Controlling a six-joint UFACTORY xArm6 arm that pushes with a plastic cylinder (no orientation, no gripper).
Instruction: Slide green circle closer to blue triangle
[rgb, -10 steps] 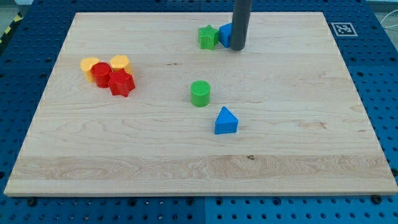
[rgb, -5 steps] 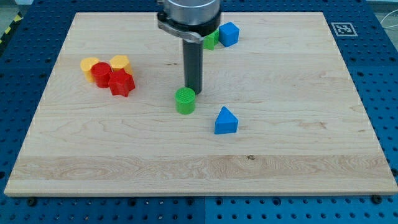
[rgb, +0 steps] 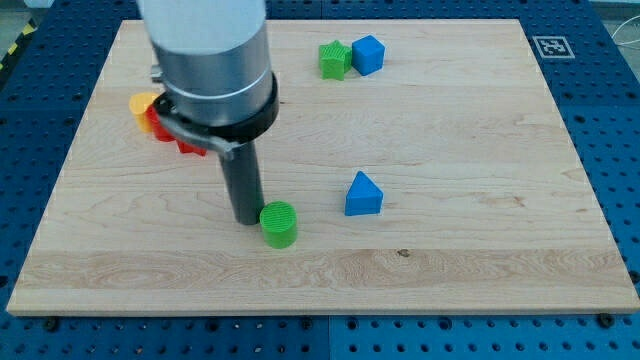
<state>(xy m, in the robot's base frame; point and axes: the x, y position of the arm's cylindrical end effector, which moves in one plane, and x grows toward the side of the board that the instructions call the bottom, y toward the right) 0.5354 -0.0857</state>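
At the view's left, a yellow block (rgb: 143, 102) and parts of red blocks (rgb: 186, 146) peek out from behind the arm's wide grey housing (rgb: 207, 60); their shapes cannot be made out here. These lie well apart from the work and need no attention.

Next comes the dark rod. The end effector has no jaws to be apart or together; it is a plain rod, and its tip (rgb: 246, 220) rests on the wooden surface (rgb: 480, 250) just beside the green circle (rgb: 279, 223), on that block's left and slightly toward the view's top. Whether it actually touches the block cannot be told.

The green circle sits low on the board, left of the blue triangle (rgb: 363, 194) and a little nearer the view's bottom, with bare wood between them.

To do this step well, the tip should probably settle squarely behind the circle on the line running through it to the triangle, so slightly lower on its left side than now, then push rightward and a touch upward. A round block tends to roll off an off-centre push, so steady, centred contact matters. Stopping short of the triangle avoids knocking it away.

Far at the view's top centre, a green star (rgb: 333, 59) touches a blue cube (rgb: 368, 54), clear of the path.
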